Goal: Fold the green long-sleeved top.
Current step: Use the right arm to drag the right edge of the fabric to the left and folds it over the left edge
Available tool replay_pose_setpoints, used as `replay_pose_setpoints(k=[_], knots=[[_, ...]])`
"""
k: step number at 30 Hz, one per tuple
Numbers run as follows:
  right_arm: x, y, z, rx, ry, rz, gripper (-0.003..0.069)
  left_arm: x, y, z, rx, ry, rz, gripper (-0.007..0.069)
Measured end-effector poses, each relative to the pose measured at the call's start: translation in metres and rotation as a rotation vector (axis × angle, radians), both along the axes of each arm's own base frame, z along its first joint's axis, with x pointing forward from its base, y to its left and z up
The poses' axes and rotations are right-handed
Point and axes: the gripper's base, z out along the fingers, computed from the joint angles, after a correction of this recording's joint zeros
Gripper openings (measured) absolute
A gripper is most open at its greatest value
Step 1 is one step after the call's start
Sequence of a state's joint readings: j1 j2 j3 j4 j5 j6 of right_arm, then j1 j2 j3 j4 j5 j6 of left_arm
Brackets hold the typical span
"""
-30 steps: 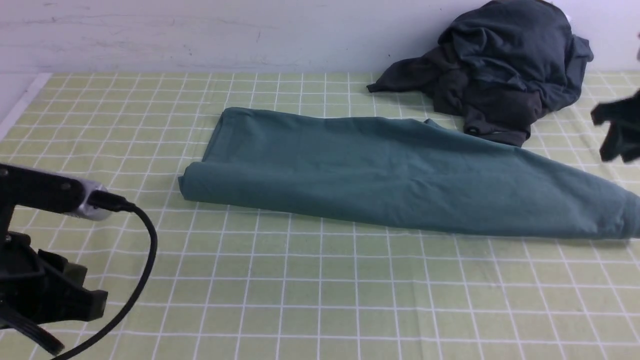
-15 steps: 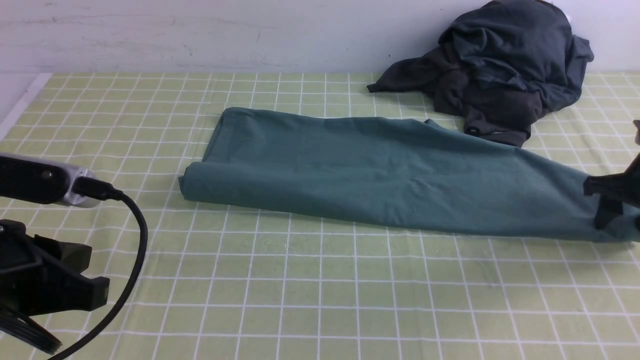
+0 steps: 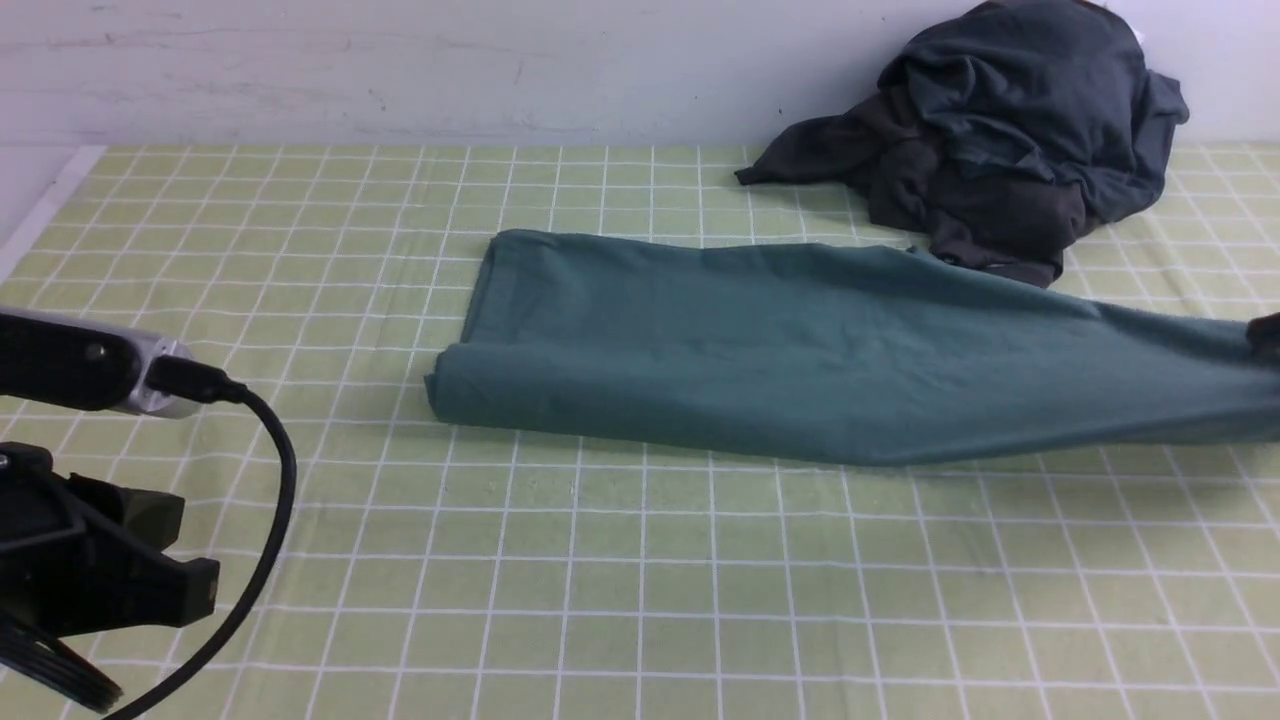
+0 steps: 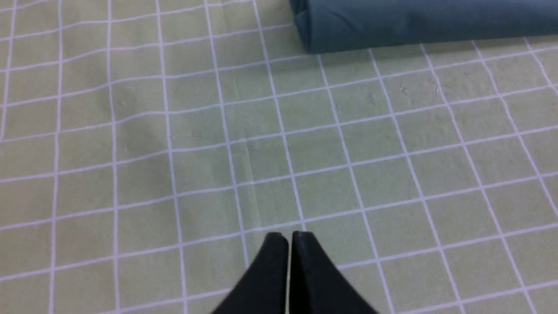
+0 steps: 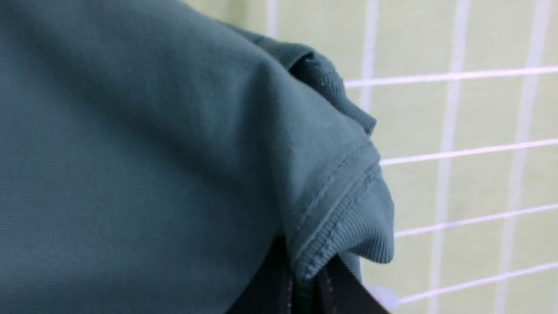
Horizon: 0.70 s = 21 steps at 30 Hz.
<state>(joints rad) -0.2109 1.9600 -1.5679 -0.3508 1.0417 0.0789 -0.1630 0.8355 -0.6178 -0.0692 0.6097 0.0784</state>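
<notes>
The green long-sleeved top (image 3: pixel 800 350) lies as a long folded band across the checked cloth, its rolled left end near the middle of the table. Its right end rises a little off the cloth toward my right gripper (image 3: pixel 1268 338), of which only a dark bit shows at the picture's right edge. In the right wrist view my right gripper (image 5: pixel 305 272) is shut on a ribbed, stitched edge (image 5: pixel 348 226) of the top (image 5: pixel 152 152). My left gripper (image 4: pixel 289 236) is shut and holds nothing, over bare cloth short of the top's left end (image 4: pixel 414 22).
A dark charcoal-grey heap of garments (image 3: pixel 1000 150) sits at the back right, touching the top's far edge. The yellow-green checked tablecloth (image 3: pixel 600 580) covers the table, with a wall behind. My left arm (image 3: pixel 100 580) and its cable fill the near left corner.
My right gripper came down onto the top's right end and shut on it. The whole top has slid to the right, its right end lifted. The left arm has barely moved.
</notes>
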Motion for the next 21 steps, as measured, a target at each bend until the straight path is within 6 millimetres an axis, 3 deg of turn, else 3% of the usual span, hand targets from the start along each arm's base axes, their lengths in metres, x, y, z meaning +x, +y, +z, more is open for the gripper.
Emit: replay_pose_setpoints(k=[2,3,4,5,7,8,9,11,13,14,17,18,21], knots=[[0.0,0.0,0.032,-0.03,-0.052,-0.005,0.0009,-0.001,0.0,-0.001,0.003,0.022,-0.001,-0.0003],[0.0,0.001,0.035,-0.031,-0.059,-0.005,0.0009,-0.001,0.0,-0.001,0.003,0.022,-0.001,-0.0003],[0.002,0.01,0.065,-0.048,-0.114,0.015,0.0009,-0.003,0.0,-0.004,0.008,0.054,-0.004,-0.0003],[0.004,0.02,0.08,-0.052,-0.149,0.041,0.0009,-0.005,0.0,-0.005,0.007,0.07,-0.004,-0.0003],[0.008,0.047,0.108,-0.048,-0.218,0.111,0.0009,-0.007,0.0,-0.007,0.006,0.109,-0.007,-0.0003],[0.008,0.051,0.111,-0.044,-0.227,0.121,0.0009,-0.008,0.0,-0.007,0.007,0.116,-0.007,-0.0003],[0.013,0.084,0.131,-0.024,-0.297,0.199,0.0008,-0.009,0.0,-0.008,0.006,0.134,-0.008,-0.0003],[0.018,0.133,0.15,0.02,-0.379,0.317,0.0008,-0.009,0.0,-0.008,0.002,0.134,-0.008,-0.0003],[0.02,0.165,0.156,0.05,-0.422,0.39,0.0008,-0.008,-0.001,-0.008,-0.004,0.123,-0.007,-0.0003],[0.022,0.207,0.158,0.083,-0.462,0.489,0.0008,-0.007,-0.001,-0.007,-0.012,0.108,-0.005,-0.0003],[0.026,0.285,0.142,0.131,-0.501,0.666,0.0008,-0.006,-0.002,-0.006,-0.021,0.095,-0.003,-0.0003],[0.024,0.289,0.143,0.134,-0.504,0.676,0.0008,-0.006,-0.002,-0.006,-0.022,0.095,-0.003,-0.0003],[0.028,0.373,0.094,0.17,-0.483,0.847,0.0008,-0.008,-0.002,-0.012,-0.029,0.118,-0.002,-0.0003]])
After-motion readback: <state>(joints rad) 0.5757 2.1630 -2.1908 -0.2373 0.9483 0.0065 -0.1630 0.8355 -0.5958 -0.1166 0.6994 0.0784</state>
